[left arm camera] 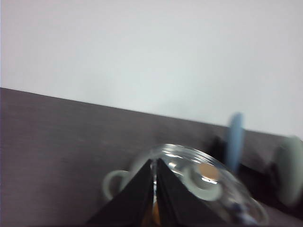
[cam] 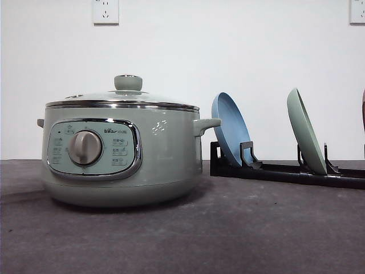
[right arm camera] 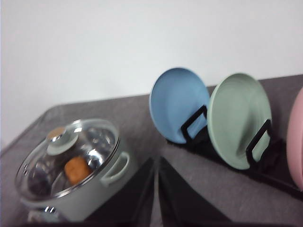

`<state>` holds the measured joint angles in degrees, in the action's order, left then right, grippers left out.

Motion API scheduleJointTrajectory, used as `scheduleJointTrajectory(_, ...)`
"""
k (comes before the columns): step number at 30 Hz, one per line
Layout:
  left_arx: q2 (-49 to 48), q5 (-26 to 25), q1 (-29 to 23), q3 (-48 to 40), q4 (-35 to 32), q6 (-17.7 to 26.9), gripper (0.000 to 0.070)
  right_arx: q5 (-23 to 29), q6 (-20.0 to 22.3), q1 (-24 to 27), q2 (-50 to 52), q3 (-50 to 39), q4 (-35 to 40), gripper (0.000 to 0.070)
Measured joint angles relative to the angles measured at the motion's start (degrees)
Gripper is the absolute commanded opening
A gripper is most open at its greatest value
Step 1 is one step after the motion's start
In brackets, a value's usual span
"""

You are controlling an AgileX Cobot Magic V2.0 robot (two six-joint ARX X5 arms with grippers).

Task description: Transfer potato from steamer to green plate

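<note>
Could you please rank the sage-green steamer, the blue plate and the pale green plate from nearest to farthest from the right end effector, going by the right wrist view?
1. Sage-green steamer with its glass lid: right beside the closed right end effector.
2. Round blue plate: standing in the black rack, farther back.
3. Pale mint-green plate: next slot along; too close to the blue one to rank confidently.

The sage-green steamer [cam: 122, 154] sits upright on the bench, its knobbed glass lid on. Through the glass shows the potato [right arm camera: 77, 170] — an orange-brown lump inside. The pale green plate [right arm camera: 239, 118] stands on edge in a black rack — right of the steamer.
</note>
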<state>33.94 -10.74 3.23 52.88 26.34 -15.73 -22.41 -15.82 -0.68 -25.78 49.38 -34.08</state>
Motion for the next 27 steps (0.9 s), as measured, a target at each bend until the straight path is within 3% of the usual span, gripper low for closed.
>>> scheduleJointTrajectory(6,6.35,-9.78,3.36,5.6,4.07,0.31,0.0002,-3.19,3.62,-3.29,-7.2,8.72,-5.95,0.0003)
scheduleJointTrajectory(11,11.91,-16.8,6.72,12.53,13.44,3.4,0.0003,-4.54,8.36,-9.77,-10.72,13.33,-9.5,0.0003)
scheduleJointTrajectory(17,17.08,-19.81,10.89,19.17,23.37,10.88,0.0002,-6.57,13.63,-16.07,-12.13,14.41,-13.44,0.0003)
scheduleJointTrajectory(21,17.37,-21.08,13.68,19.39,23.85,14.29,0.0003,-6.78,14.93,-16.64,-12.15,14.41,-14.54,0.0003)
scheduleJointTrajectory(27,17.37,-21.11,14.68,19.39,23.87,15.23,0.0035,-6.64,15.49,-16.64,-12.13,14.41,-14.52,0.0003)
